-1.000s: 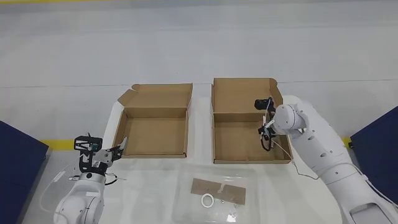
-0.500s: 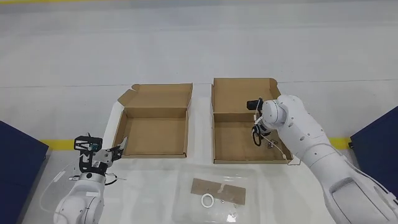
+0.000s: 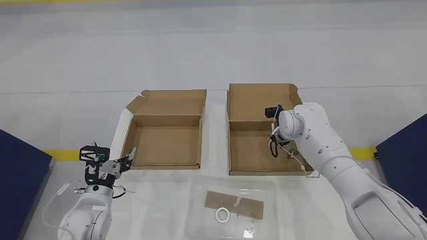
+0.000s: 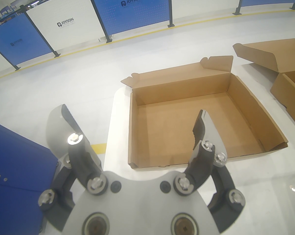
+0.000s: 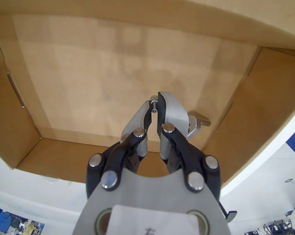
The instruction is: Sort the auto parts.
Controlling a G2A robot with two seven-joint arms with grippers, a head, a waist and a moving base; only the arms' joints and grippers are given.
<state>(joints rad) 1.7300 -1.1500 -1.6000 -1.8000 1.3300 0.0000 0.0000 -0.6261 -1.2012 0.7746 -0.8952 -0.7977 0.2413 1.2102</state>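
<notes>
Pinched small bolt (image 5: 154, 106) in right gripper (image 5: 155, 101), low inside right box (image 5: 127, 50), not yet dropped. Held left gripper (image 4: 133, 111) wide apart beside empty left box (image 4: 181, 86). Saw ring (image 3: 223, 215) unsorted at near middle; judged sorting well under way.

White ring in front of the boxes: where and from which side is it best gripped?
The white ring lies flat, so its sides offer little hold. Probably come from straight above and pinch the rim, one finger in the hole, one outside. The open left gripper is free.
</notes>
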